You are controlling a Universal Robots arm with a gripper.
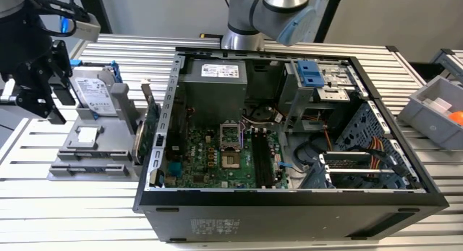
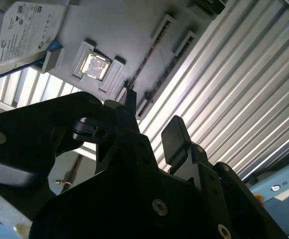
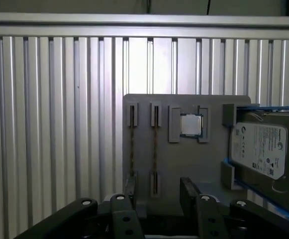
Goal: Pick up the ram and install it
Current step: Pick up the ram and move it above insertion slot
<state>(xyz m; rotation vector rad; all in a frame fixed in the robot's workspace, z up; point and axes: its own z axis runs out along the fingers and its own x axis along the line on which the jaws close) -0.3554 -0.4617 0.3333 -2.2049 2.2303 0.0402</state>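
Gripper [image 3: 159, 184] open and empty above grey holder [image 3: 184, 159], ram [image 3: 154, 149] on edge in its slot beside a second stick [image 3: 132, 149], hard drive [image 3: 257, 149] alongside, open computer case [image 1: 289, 207] nearby

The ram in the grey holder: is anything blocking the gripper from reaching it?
Nothing visible does. In the first wrist view the open gripper hangs over the grey holder, with clear space down to the ram standing on edge in its slot.
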